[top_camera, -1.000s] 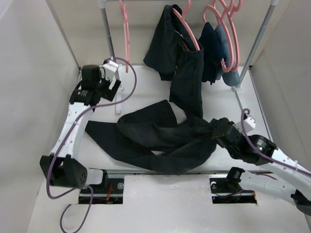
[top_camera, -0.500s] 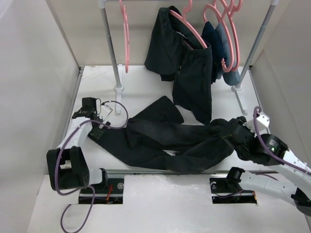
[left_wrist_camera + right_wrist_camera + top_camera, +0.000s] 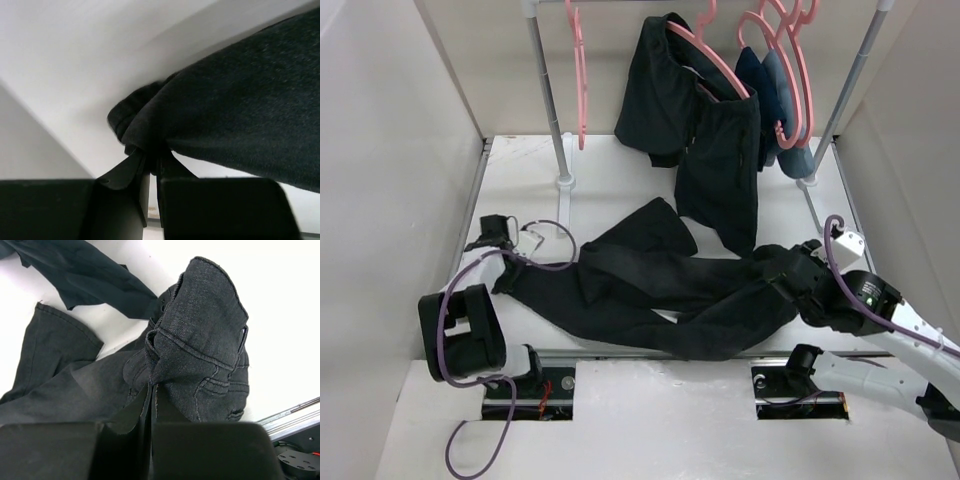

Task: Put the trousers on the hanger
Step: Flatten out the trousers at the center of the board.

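The trousers [image 3: 660,290] lie crumpled flat across the near half of the bench [image 3: 620,170], reaching from near its left edge almost to its right edge, with one leg end fanned out towards the middle. The left gripper [image 3: 512,272] sits low by the left edge. In the left wrist view, its fingertips [image 3: 150,156] are clenched on a small bunched fold at the end of the black cloth [image 3: 240,110], just above the white surface. The right gripper [image 3: 782,280] is near the right edge, and its fingers are pinched on the raised waistband [image 3: 200,330], where seams and a pocket show. At the far edge the hanger [image 3: 579,85] hangs empty on the rail beside the left post [image 3: 548,95]. To its right, a shorter black garment [image 3: 710,150] drapes from another pink hanger [image 3: 712,62], its hem hanging just over the trousers. Navy and pale-blue clothes [image 3: 768,92] hang further right.
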Available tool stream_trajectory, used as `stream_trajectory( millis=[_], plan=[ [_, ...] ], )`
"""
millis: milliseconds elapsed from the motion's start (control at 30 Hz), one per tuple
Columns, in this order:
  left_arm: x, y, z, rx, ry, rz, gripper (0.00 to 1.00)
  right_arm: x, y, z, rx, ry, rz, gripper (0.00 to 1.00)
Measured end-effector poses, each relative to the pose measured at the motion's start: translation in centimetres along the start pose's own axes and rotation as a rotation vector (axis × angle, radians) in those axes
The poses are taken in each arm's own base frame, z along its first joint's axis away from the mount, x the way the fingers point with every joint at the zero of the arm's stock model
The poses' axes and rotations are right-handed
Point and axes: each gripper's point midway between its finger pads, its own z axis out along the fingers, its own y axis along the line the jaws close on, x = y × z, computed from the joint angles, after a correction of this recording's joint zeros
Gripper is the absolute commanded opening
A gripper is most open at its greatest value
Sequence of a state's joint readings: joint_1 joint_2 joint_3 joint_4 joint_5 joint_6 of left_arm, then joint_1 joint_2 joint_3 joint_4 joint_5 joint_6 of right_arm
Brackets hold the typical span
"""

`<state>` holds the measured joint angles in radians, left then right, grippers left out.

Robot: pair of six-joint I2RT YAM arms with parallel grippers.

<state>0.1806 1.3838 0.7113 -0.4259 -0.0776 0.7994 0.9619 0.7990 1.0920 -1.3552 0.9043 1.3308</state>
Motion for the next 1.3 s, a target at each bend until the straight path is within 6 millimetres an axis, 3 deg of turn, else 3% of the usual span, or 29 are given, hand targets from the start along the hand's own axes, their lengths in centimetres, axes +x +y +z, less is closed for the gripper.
stream_trajectory(
  millis=[100, 200, 267, 367, 433, 500, 567, 667, 733, 800, 900, 967, 1033, 1100, 1233, 1300],
  plan=[
    [2.1, 2.9, -1.0, -0.063, 0.010, -0.081, 0.00, -0.8, 0.3, -0.5, -0.015, -0.005, -0.006, 0.00],
    [3.8, 8.8, -4.8, -0.180, 0.005, -0.190, 0.00, -2.7, 1.6, -1.7, -0.057, -0.020, 0.011, 0.00],
    [3.5, 13.6, -8.9, -0.290, -0.033, -0.239, 0.00, -4.4, 2.9, -2.5, -0.082, -0.040, 0.014, 0.00],
    [0.7, 20.3, -17.6, -0.481, -0.162, -0.265, 0.00, -6.0, 5.2, -2.9, -0.084, -0.070, -0.023, 0.00],
    [-1.2, 23.2, -22.8, -0.595, -0.262, -0.266, 0.00, -6.1, 6.8, -2.1, -0.043, -0.089, -0.098, 0.00],
    [-1.9, 24.1, -25.2, -0.645, -0.308, -0.270, 0.00, -5.3, 7.6, -0.7, 0.011, -0.087, -0.177, 0.00],
    [-1.7, 23.7, -24.5, -0.620, -0.296, -0.272, 0.00, -4.0, 8.4, 1.0, 0.062, -0.062, -0.271, 0.00],
    [-0.5, 21.6, -19.7, -0.497, -0.207, -0.270, 0.00, -1.6, 8.7, 3.9, 0.102, 0.031, -0.371, 0.00],
    [0.7, 19.4, -15.6, -0.396, -0.129, -0.266, 0.00, -0.1, 8.0, 5.6, 0.129, 0.086, -0.405, 0.00],
    [2.1, 17.4, -12.9, -0.329, -0.065, -0.264, 0.00, 1.5, 6.7, 6.8, 0.138, 0.127, -0.412, 0.00],
    [3.3, 16.1, -11.7, -0.297, -0.024, -0.256, 0.00, 3.1, 4.9, 7.2, 0.098, 0.181, -0.382, 0.00],
    [3.3, 16.3, -12.0, -0.311, -0.027, -0.257, 0.00, 1.9, 4.5, 7.3, 0.059, 0.175, -0.331, 0.00],
    [2.9, 17.0, -12.4, -0.320, -0.036, -0.268, 0.00, -0.6, 5.1, 7.4, 0.019, 0.142, -0.285, 0.00],
    [2.1, 18.1, -13.1, -0.317, -0.049, -0.287, 0.00, -3.7, 6.8, 7.7, -0.025, 0.107, -0.270, 0.00],
    [0.1, 21.0, -14.3, -0.354, -0.104, -0.318, 0.00, -10.5, 12.5, 7.0, -0.162, -0.018, -0.249, 0.00],
    [0.1, 21.0, -14.5, -0.365, -0.112, -0.322, 0.00, -12.1, 13.3, 5.8, -0.207, -0.070, -0.204, 0.00]
  ],
)
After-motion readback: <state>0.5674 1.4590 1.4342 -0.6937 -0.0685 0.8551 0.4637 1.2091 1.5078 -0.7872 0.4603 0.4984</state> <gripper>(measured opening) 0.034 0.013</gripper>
